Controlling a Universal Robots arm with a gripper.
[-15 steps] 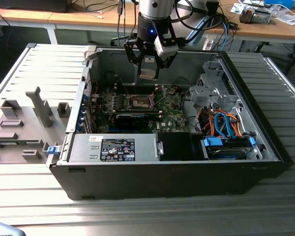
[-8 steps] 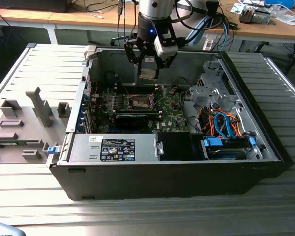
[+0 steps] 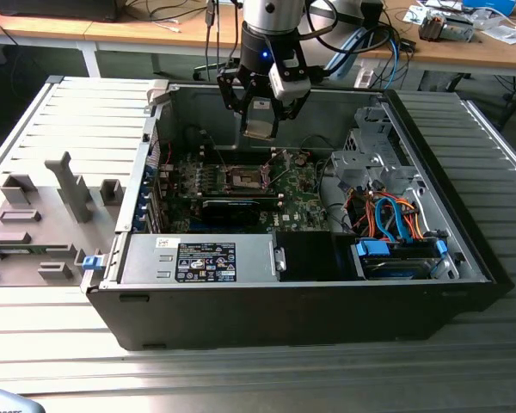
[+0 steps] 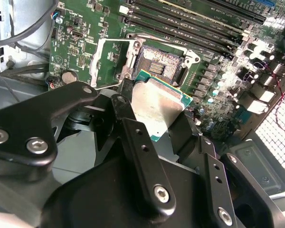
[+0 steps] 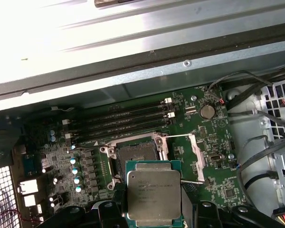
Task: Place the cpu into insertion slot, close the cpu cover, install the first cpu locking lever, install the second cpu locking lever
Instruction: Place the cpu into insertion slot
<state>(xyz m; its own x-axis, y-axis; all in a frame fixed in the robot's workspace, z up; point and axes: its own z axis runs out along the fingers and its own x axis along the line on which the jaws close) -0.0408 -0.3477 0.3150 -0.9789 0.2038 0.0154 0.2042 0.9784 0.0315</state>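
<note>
The small flat square cpu (image 5: pixel 153 194), silvery-grey on top with a green edge, is clamped between the fingers of the black gripper (image 3: pixel 262 110) and hangs clear of the board. Below the gripper, slightly ahead of it, the square dark-centred insertion slot (image 5: pixel 135 154) lies bare on the green motherboard (image 5: pixel 213 137). Beside the slot, the silvery windowed cpu cover (image 5: pixel 197 153) is swung open. As I judge it, no step is finished: seating, cover and both levers remain.

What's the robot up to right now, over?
Status: gripper shut on the cpu, hovering over the open computer case. The cpu is above the insertion slot, not seated. The cpu cover stands open beside it; nothing seen blocking.
</note>
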